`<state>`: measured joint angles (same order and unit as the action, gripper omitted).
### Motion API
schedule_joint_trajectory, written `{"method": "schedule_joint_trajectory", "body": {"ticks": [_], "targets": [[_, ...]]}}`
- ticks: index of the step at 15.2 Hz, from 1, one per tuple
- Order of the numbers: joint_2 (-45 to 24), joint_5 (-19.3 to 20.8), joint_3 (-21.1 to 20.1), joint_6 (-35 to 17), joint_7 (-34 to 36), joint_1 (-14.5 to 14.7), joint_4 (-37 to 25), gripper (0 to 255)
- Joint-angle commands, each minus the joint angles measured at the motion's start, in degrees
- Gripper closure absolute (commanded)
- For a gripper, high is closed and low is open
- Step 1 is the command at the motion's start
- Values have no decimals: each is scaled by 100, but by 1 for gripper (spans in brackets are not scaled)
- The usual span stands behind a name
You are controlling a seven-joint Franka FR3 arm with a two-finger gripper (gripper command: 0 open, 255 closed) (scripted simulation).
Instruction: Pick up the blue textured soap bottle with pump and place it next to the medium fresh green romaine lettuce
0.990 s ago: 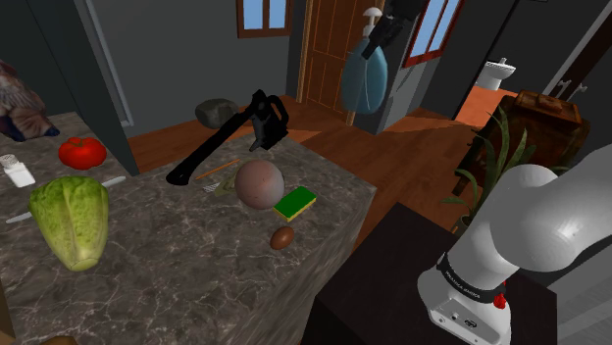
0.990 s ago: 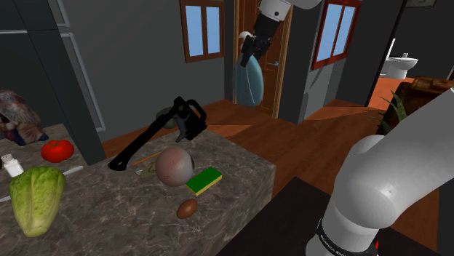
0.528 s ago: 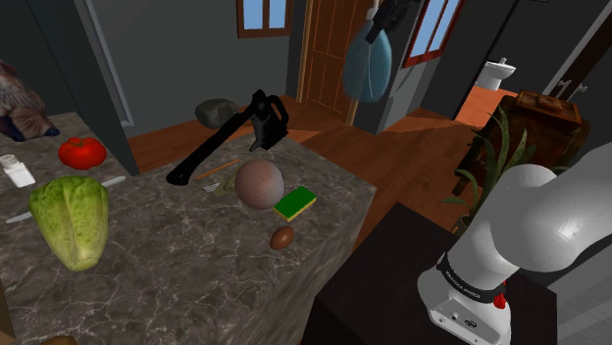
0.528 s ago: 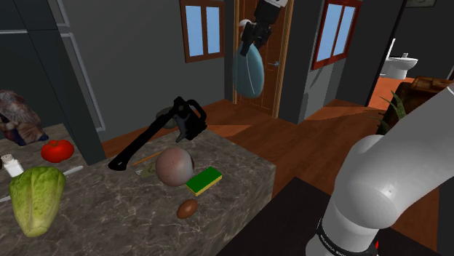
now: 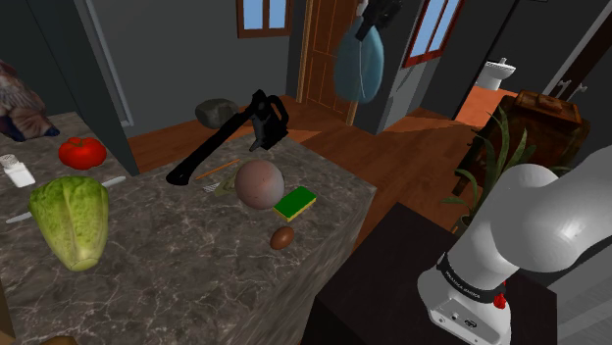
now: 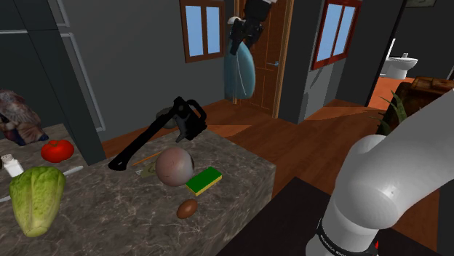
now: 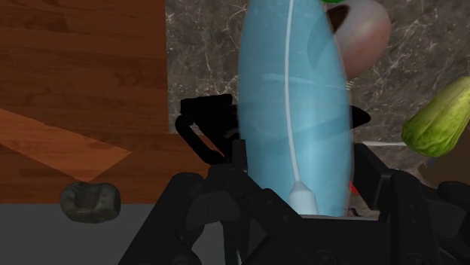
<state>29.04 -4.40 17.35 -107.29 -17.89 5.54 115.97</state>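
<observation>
A dark marble counter (image 5: 196,279) takes up the lower left of the shoulder view, with wood floor and a wooden door beyond it. The romaine lettuce (image 5: 71,221) lies on the counter at the frame's left, with a red tomato (image 5: 81,152) above it in the picture. Toward the middle are a black handheld vacuum (image 5: 230,137), a mottled ball (image 5: 259,184), a green sponge (image 5: 295,203) and a small brown oval (image 5: 282,237). At the top, right of centre, the gripper (image 5: 378,16) holds the blue soap bottle (image 5: 359,67) in mid-air in front of the door, well apart from the counter and from the lettuce.

The second exterior view has the same counter at the lower left. The bottle (image 6: 240,73) hangs high at the top centre under the gripper (image 6: 244,26), and the lettuce (image 6: 35,198) sits at the far lower left.

In the wrist view the pale blue bottle (image 7: 297,113) stands between the two black fingers, which are closed on its pump end. Past it are the marble top, the ball and the lettuce (image 7: 441,120), which is off to one side of the bottle.

The pick-up looks done, with the bottle lifted clear. What remains is the carry across the counter, the lowering beside the lettuce and the release.
</observation>
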Motion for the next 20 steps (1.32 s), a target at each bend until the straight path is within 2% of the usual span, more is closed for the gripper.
{"method": "schedule_joint_trajectory", "body": {"ticks": [1,11,20], "targets": [[53,-10,-232,-147,270,48,165,255],[108,-94,-1394,-789,1610,337,730,255],[-369,-90,-2419,-1311,2841,603,673,255]]}}
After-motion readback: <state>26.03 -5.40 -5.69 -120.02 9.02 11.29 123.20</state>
